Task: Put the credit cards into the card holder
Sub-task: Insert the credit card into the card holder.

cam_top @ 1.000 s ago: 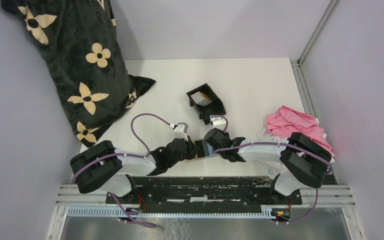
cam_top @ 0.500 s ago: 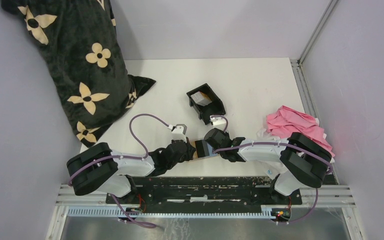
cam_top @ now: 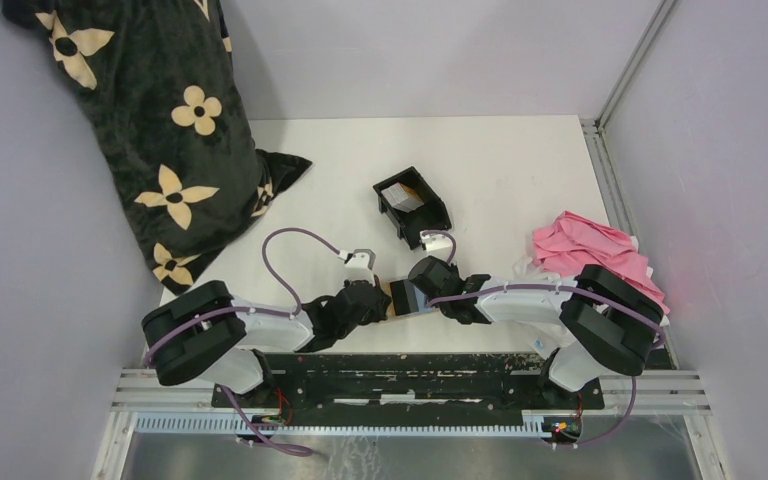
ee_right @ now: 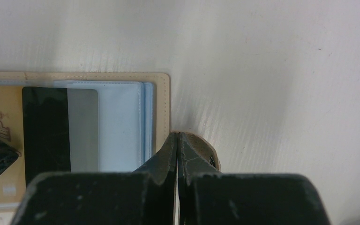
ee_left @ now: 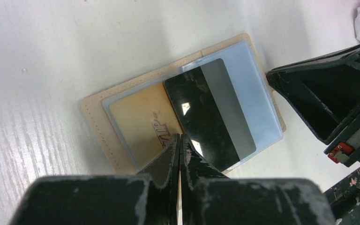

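Nudging back toward the open holder [ee_left: 93, 117] after a slight pull-away half a second ago, the left gripper [ee_left: 179, 140] has its fingers pressed together with nothing seen between them, tips at the near edge of the dark card [ee_left: 206, 117]; that small back-and-forth reads as a push to seat this card in its clear sleeve, so one insertion looks only partly done; just left of the dark card, the gold card [ee_left: 136, 122] already lies under plastic; at the holder's right edge the right gripper [ee_right: 177, 140] has not moved, fingers closed at the tab [ee_right: 206, 152], nipping or only pinning it I cannot tell. Only the left wrist shows the gold card's lettering whole; only the right wrist shows the tab; only the top view shows the tray [cam_top: 412, 205] beyond the holder, which both grippers mostly hide there.
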Robot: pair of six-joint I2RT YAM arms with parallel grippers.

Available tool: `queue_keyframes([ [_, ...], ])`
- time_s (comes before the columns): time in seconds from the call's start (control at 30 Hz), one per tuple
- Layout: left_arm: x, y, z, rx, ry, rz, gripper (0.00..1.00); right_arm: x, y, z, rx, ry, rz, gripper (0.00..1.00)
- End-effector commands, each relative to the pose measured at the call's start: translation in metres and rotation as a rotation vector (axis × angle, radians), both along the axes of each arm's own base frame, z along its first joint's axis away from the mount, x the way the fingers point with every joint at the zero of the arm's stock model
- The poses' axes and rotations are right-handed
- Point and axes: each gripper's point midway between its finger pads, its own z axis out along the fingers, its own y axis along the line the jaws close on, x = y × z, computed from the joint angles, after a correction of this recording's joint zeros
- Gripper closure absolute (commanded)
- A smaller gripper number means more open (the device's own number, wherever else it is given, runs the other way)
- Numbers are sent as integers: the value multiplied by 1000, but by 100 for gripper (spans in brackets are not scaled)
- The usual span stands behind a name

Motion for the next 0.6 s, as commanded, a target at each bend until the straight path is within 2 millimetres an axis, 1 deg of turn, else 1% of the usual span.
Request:
queue_keyframes([
  [0.0, 6, 0, -3, 50, -29, -1, 97, -2, 10, -5, 36, 20, 12, 99],
  [0.3, 5, -12, -7, 31, -18, -26, 97, -3, 8, -7, 36, 23, 12, 99],
  [0.57, 5, -27, 4, -25, -41, -48, 97, -5, 9, -10, 44, 30, 11, 99],
])
